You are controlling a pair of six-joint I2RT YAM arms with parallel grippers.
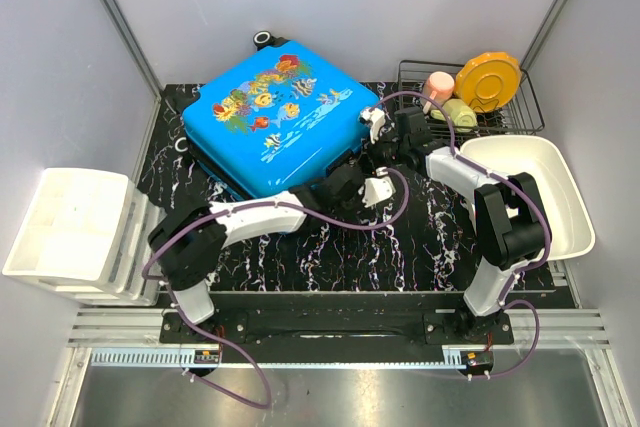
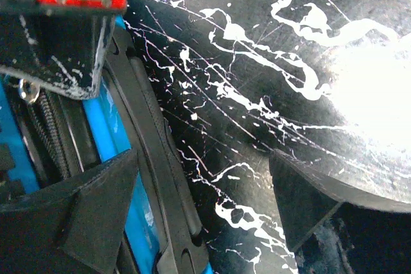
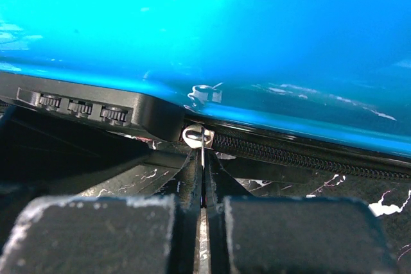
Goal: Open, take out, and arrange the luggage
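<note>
The luggage (image 1: 270, 117) is a bright blue hard-shell suitcase with a fish print. It lies flat and closed on the black marbled table (image 1: 430, 232). My right gripper (image 1: 370, 139) is at its right-hand edge, shut on the metal zipper pull (image 3: 203, 138). In the right wrist view the pull stands pinched between the fingers of the right gripper (image 3: 204, 158), just below the blue shell (image 3: 225, 36) and next to the combination lock (image 3: 77, 104). My left gripper (image 1: 347, 185) is at the suitcase's right-hand edge too. It stands open (image 2: 202, 158) over the tabletop, with the blue edge and black trim (image 2: 106, 126) beside its left finger.
A stack of white bins (image 1: 75, 232) stands at the left edge. A white tub (image 1: 575, 209) sits on the right. Behind it, a wire rack (image 1: 522, 117) holds an orange plate (image 1: 488, 80), a pink cup (image 1: 437, 85) and a green item (image 1: 458, 112).
</note>
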